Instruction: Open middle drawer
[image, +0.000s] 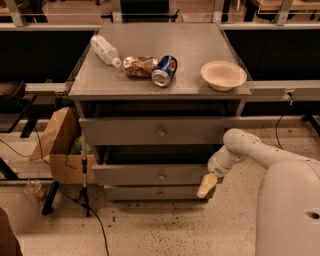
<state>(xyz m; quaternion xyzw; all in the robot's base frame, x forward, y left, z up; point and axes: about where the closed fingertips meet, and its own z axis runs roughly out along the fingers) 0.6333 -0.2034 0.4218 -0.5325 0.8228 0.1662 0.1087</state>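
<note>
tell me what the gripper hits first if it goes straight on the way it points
The gripper, at the right end of the middle drawer, points down and slightly left. Straight on it would likely meet the right corner of the bottom drawer, or the floor; depth is unclear.

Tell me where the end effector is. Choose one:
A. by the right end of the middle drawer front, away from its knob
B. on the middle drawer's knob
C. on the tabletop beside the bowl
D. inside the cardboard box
A: the end effector hangs by the right end of the middle drawer, well right of its knob.
</note>
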